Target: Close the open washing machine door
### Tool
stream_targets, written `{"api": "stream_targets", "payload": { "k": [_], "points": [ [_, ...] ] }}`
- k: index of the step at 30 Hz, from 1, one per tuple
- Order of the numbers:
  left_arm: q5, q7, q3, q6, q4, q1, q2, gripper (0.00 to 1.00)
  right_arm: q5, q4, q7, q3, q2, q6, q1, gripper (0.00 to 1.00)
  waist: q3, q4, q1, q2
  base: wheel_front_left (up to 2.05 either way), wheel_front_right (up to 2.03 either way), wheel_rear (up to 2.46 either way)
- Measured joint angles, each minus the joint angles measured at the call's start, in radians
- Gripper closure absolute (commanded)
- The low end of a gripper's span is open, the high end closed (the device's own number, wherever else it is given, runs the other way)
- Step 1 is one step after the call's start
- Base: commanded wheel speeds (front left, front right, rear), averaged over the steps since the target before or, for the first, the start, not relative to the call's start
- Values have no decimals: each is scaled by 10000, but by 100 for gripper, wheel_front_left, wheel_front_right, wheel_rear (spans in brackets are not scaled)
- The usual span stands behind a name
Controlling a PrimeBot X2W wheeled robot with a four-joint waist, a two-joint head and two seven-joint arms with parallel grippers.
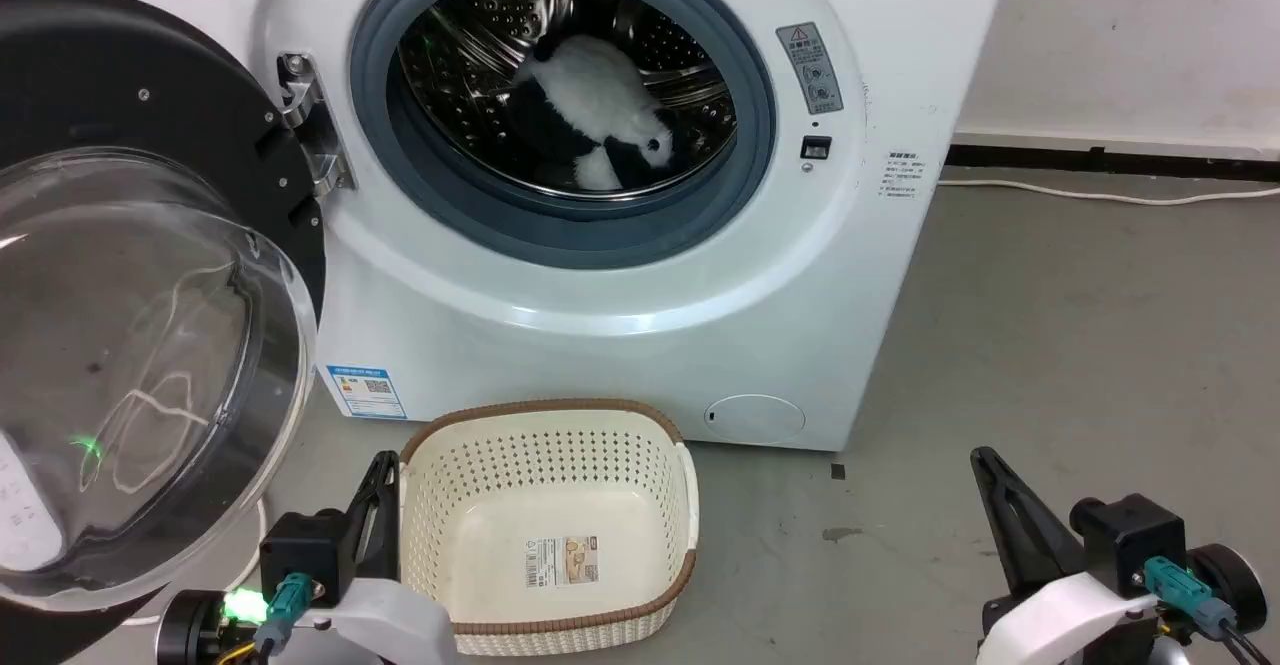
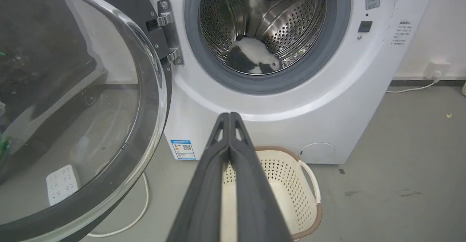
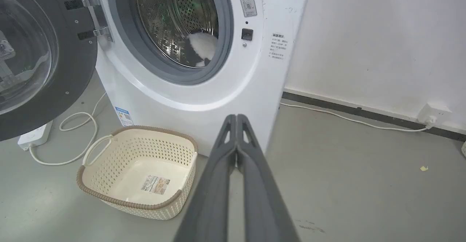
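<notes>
Our left gripper (image 2: pixel 229 116) has its two long dark fingers pressed flat together, tip to tip, with nothing between them. Our right gripper (image 3: pixel 236 117) is closed the same way and also holds nothing. Both hang above the grey floor (image 1: pixel 1050 345), touching nothing we can see. The left one sits just beside the left rim of a laundry basket (image 1: pixel 545 408). The right one is well apart from it, off the machine's right front corner.

The basket is cream plastic and rounded-rectangular, with walls pierced by rows of small holes and a rim trimmed in brown weave. It stands on the floor just in front of the washing machine (image 1: pixel 620 345). Inside, a paper label (image 1: pixel 562 560) is stuck to its smooth bottom.

Behind it rises the white front loader, with a blue sticker (image 1: pixel 365 392) at its lower left and a round cover (image 1: pixel 755 417) at its lower right. A grey rubber gasket (image 1: pixel 560 237) rings the perforated steel drum (image 1: pixel 470 55), and in the drum lies a fluffy black-and-white plush toy (image 1: pixel 600 95).

The washing machine door (image 1: pixel 110 55) stands swung wide open at the machine's left, hung on a shiny metal hinge (image 1: pixel 312 130). It has a broad black rim around a bulging clear glass bowl. On the floor below it lies a white power strip (image 3: pixel 34 137).
</notes>
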Motion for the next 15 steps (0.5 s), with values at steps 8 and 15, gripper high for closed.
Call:
{"api": "stream_targets", "payload": {
  "k": [8, 15],
  "points": [
    [0, 0, 0, 0, 0, 0, 0, 100, 0, 0, 0, 4, 0, 0, 0, 100, 0, 0, 0, 0, 0, 0, 0],
    [0, 0, -2, 0, 0, 0, 0, 100, 0, 0, 0, 2, 0, 0, 0, 100, 0, 0, 0, 0, 0, 0, 0]
  ]
}}
